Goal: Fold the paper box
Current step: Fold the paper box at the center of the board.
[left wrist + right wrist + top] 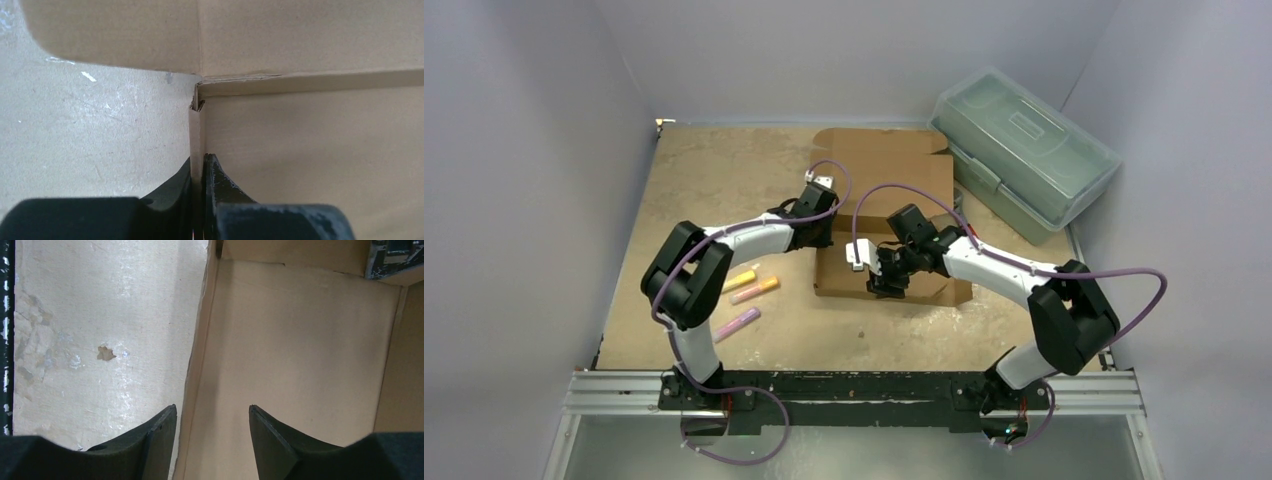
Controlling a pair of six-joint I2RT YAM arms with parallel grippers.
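Cardboard of the paper box [892, 178] lies half-formed in the middle of the bench [714, 180], its walls partly raised and its lid panel flat beyond both hands. The left hand [201, 165] is closed narrow on an upright side wall [196, 132] of the box, one finger on each face of the thin board; bare bench lies to its left and the box floor to its right. The right hand [212, 412] stands wide and grips nothing: it straddles another wall of the box, one finger over the bench outside and the other over the box floor inside. A translucent grey-green plastic toolbox [1024, 150] sits well beyond the right hand at the far corner, and three marker pens [755, 291] lie on the bench near the left arm's elbow
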